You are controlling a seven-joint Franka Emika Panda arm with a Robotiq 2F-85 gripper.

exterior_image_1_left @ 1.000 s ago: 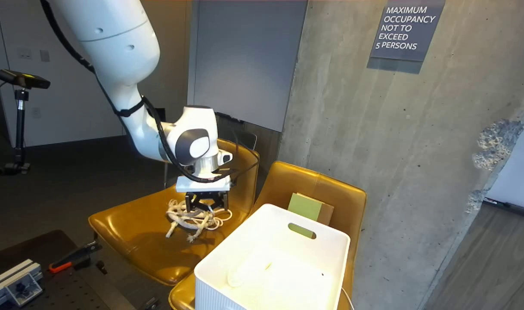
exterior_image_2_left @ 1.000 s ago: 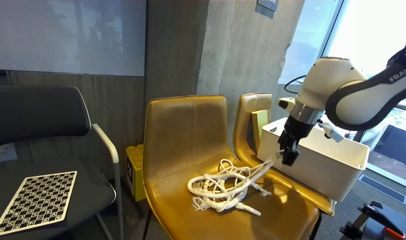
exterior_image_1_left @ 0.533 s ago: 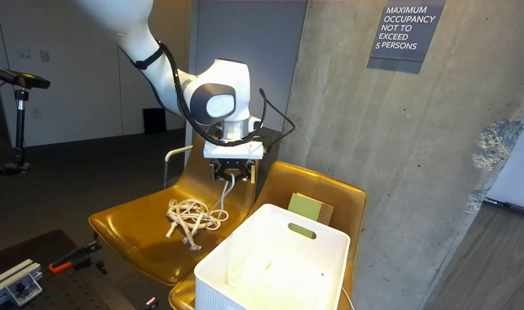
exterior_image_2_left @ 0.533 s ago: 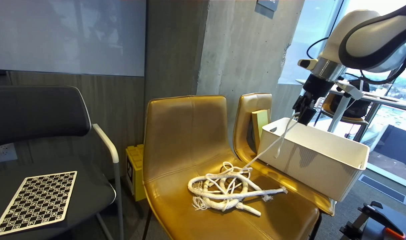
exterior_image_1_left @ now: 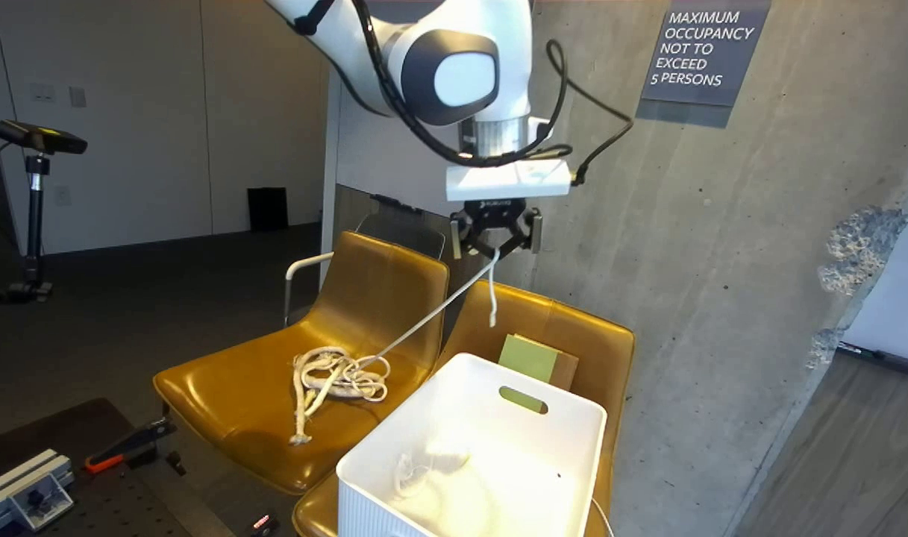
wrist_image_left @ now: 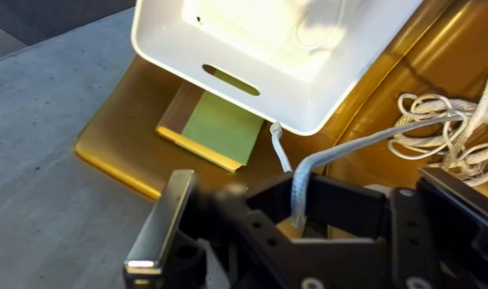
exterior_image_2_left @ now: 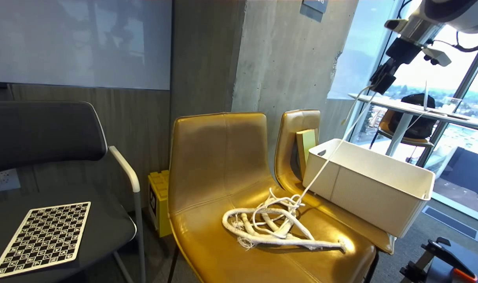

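Note:
My gripper (exterior_image_1_left: 496,253) is high in the air near the far end of the white bin (exterior_image_2_left: 364,196). It also shows in the other exterior view (exterior_image_2_left: 376,88) and in the wrist view (wrist_image_left: 294,176). Its black jaws meet in a V, shut on a cream rope (wrist_image_left: 300,188). A short free end (exterior_image_1_left: 492,306) hangs below the jaws. A long strand (exterior_image_2_left: 333,153) slopes tautly down to a tangled rope pile (exterior_image_1_left: 342,377). The pile lies on a tan chair seat (exterior_image_2_left: 231,261). The rope between the fingertips is partly hidden.
The bin stands on a second tan chair (exterior_image_1_left: 610,332). A green book (wrist_image_left: 223,124) leans behind it. A concrete wall (exterior_image_1_left: 685,261) is close. A dark chair (exterior_image_2_left: 38,129) holds a checkered board (exterior_image_2_left: 46,236). A faint pale loop (exterior_image_1_left: 409,473) shows inside the bin, unclear.
My gripper has risen from the rope pile and moved across toward the bin, still holding the rope. The strand has drawn out long and the pile has shifted slightly.

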